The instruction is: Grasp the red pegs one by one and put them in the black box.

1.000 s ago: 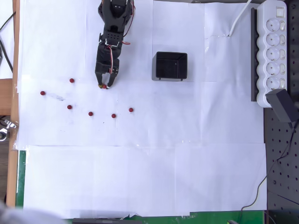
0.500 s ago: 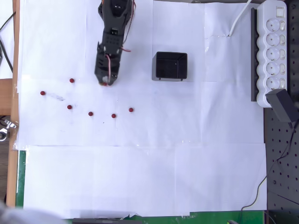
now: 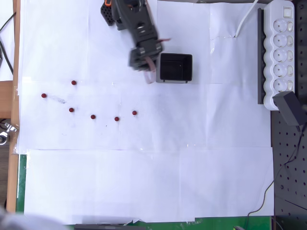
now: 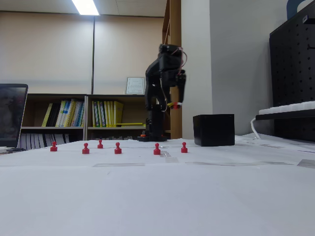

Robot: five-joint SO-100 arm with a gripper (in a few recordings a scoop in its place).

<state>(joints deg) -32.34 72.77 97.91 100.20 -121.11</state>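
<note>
Your gripper (image 3: 149,76) hangs raised above the desk, just off the left wall of the black box (image 3: 176,67) in the overhead view. In the fixed view it (image 4: 176,104) sits well above the box's rim (image 4: 213,130), high enough to pass over the thin wall without knocking it. A speck of red shows at the fingertips in the fixed view, so I judge the jaws to be nearly closed on one of the red pegs (image 4: 174,104), though it is too small to be sure.

The box stands toward the desk's far edge, right of the arm's base, so each carry is short. Six more pegs lie loose on the white paper (image 3: 144,182) nearer the left edge, well apart from the box and from each other, which leaves room for the fingers around each one: the nearest to the box (image 3: 134,113), then others trailing left to the farthest (image 3: 43,96).
</note>
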